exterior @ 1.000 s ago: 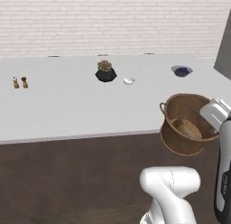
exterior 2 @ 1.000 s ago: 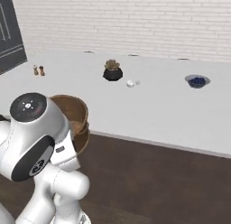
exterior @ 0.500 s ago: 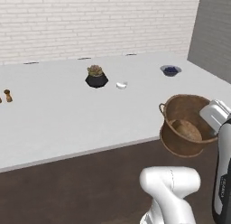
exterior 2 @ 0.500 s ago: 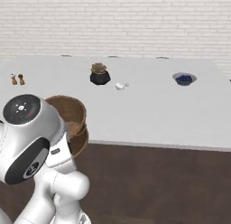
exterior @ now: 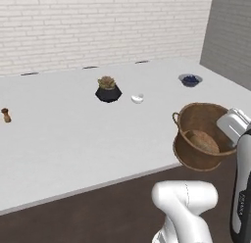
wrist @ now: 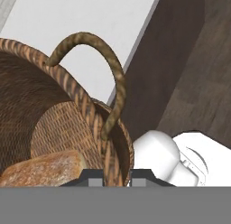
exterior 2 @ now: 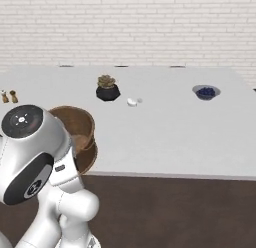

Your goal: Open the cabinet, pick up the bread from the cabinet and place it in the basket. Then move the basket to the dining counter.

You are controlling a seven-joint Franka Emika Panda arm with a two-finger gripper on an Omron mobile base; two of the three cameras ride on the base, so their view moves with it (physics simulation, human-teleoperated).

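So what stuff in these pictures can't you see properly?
- Right base view: the robot's white arm hides part of the basket.
- Hand view: the bread is cut off by the bottom edge.
- Left base view: the small brown shaker and the dark blue bowl are too small to tell their contents.

We see the basket [exterior 2: 80,137] half hidden behind the arm in the right base view, its near side lost. In the hand view its wall runs off the left edge, and the bread [wrist: 43,169] is cut by the bottom band. The claw's [wrist: 116,177] fingertips barely peek up there.
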